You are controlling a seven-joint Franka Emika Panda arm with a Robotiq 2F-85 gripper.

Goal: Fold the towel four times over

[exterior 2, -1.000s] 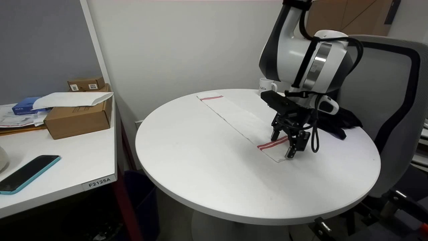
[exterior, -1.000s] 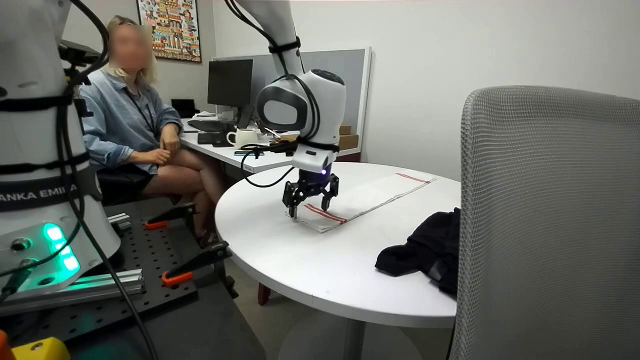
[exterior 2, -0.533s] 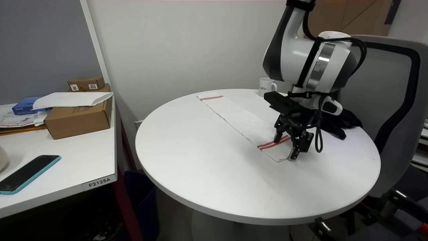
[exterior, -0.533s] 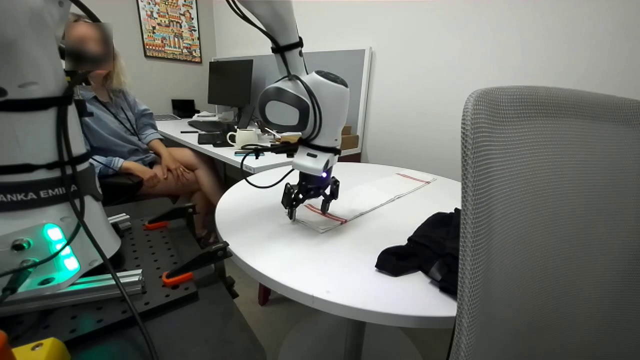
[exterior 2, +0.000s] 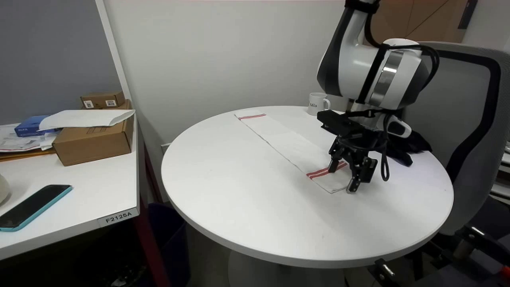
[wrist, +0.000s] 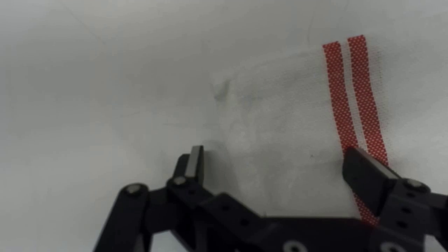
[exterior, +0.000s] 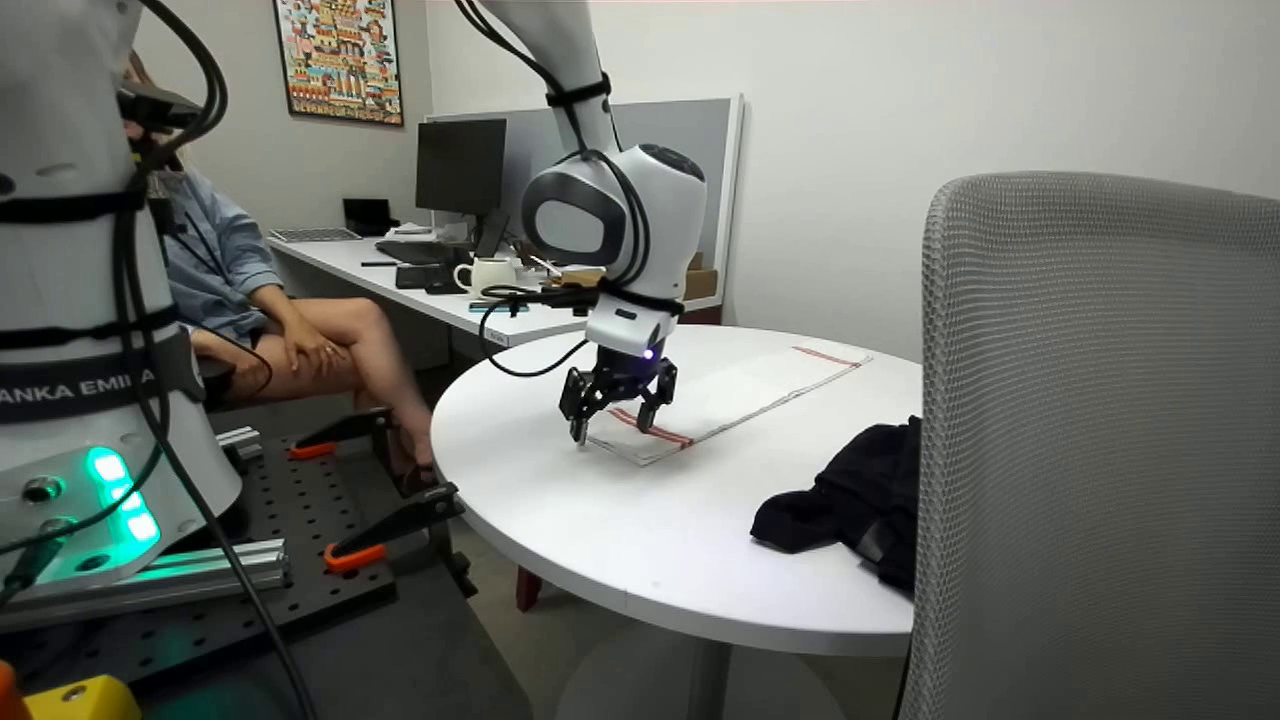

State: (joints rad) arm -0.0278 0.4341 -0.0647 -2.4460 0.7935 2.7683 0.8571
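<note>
I am holding the two-finger Robotiq gripper (wrist: 274, 148) low over one end of the white towel (exterior 2: 297, 149), which is lying flat as a long, narrow strip on the round white table (exterior 2: 223, 207). The gripper's two fingers (wrist: 367, 182) are standing widely spread: in the wrist view, one is pointing at the table just beyond the towel's short edge, while the other is overlapping a double red stripe (wrist: 338, 98) that is crossing the towel near this end. I am not managing to tell whether either tip is touching the surface. At the opposite end, another red stripe (exterior 2: 252, 116) is running close to the short edge. In an exterior view, a black cloth heap (exterior: 855, 495) is lying on the same table, partly hidden by a mesh-backed office chair (exterior: 1100, 420). A white mug (exterior 2: 316, 103) is standing near the table's rim. On the adjacent desk (exterior 2: 99, 179), a smartphone (exterior 2: 34, 209) and a cardboard box (exterior 2: 95, 141) are lying apart from each other. A person (exterior: 215, 285) in a blue shirt is sitting in the background, partly hidden behind the Panda arm (exterior: 60, 270).
</note>
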